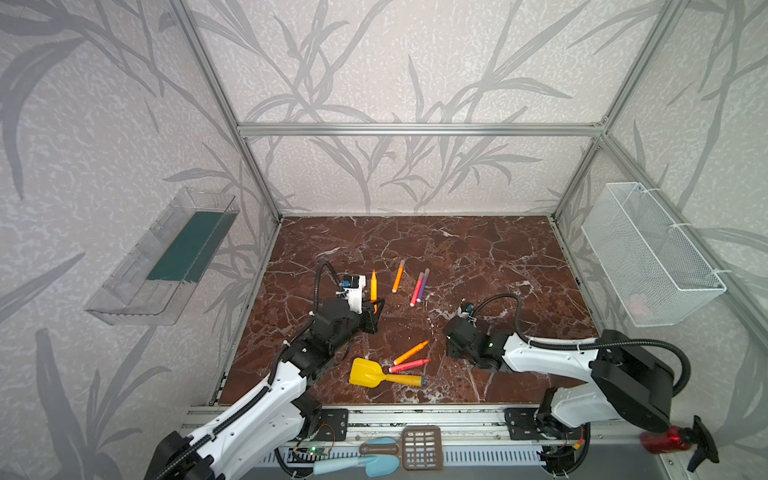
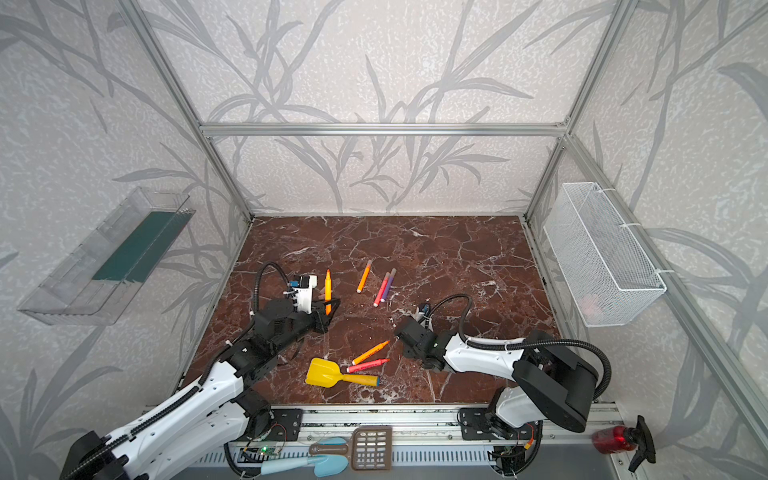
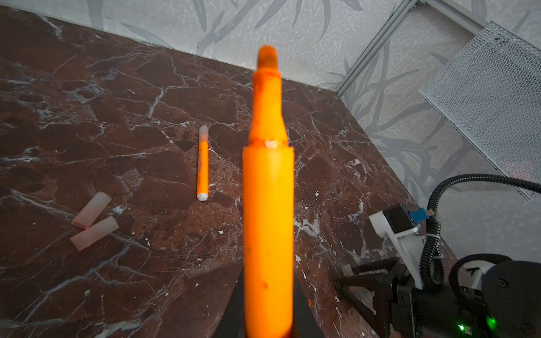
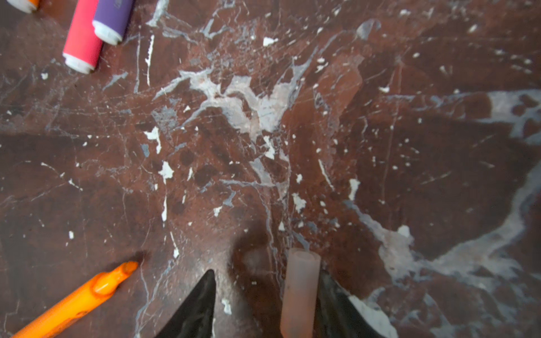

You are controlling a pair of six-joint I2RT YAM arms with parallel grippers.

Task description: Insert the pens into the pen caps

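The worktop (image 1: pixel 478 257) looks like polished red-brown marble with white veins, its sheen dulled by fine scratches. The orange pen (image 3: pixel 268 219) is smooth, glossy plastic with a grubby, felt-like tip. The pen caps (image 3: pixel 95 232) are frosted, translucent plastic, matt. The basket (image 1: pixel 648 257) is white-coated metal mesh, the frame (image 1: pixel 415 129) brushed aluminium, the wall tray (image 1: pixel 137 282) clear plastic, and the wallpaper (image 1: pixel 415 62) rough and matt.

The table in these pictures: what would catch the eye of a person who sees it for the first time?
First, the orange pen that the left gripper grips, tip pointing away, filling the left wrist view. Next, the yellow toy shovel near the front edge of the dark red marble table. Then the pale cap between the open fingers of the right gripper, against one of them.
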